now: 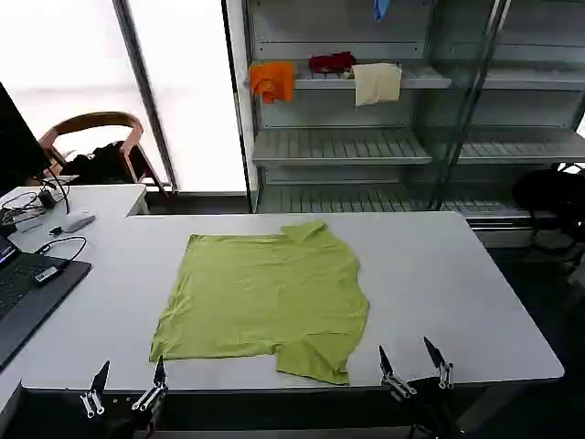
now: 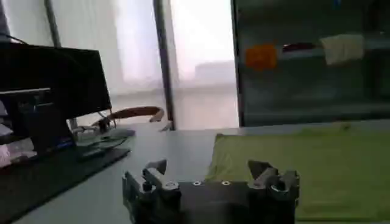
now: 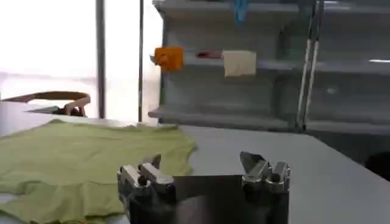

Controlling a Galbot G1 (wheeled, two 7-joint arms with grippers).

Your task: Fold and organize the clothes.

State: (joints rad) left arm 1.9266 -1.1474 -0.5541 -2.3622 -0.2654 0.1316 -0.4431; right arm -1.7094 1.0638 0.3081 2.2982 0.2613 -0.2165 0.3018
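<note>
The lime T-shirt [image 1: 265,297] is thin, soft, matt cloth, lightly rumpled on the smooth, matt white table [image 1: 457,274]. The left pincer [image 1: 123,389] and right pincer [image 1: 416,370] have bare metal fingers with a dull shine. The shelf [image 1: 343,146] behind looks like slatted grey metal.
</note>
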